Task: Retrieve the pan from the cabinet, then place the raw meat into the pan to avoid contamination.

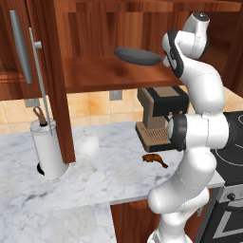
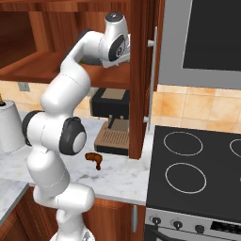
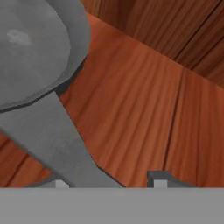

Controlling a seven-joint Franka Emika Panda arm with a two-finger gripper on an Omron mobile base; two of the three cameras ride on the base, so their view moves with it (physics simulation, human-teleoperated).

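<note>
While pan (image 1: pixel 137 57) is held tilted above cabinet (image 1: pixel 109 71) shelf, handle runs toward hand (image 3: pixel 109 181).

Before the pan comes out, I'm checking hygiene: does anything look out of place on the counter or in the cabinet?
Yes: the raw meat lies bare on the marble counter, in front of the coffee machine, with no plate under it. The pan is held tilted above the cabinet shelf. Nothing looks spilled or damaged.
</note>
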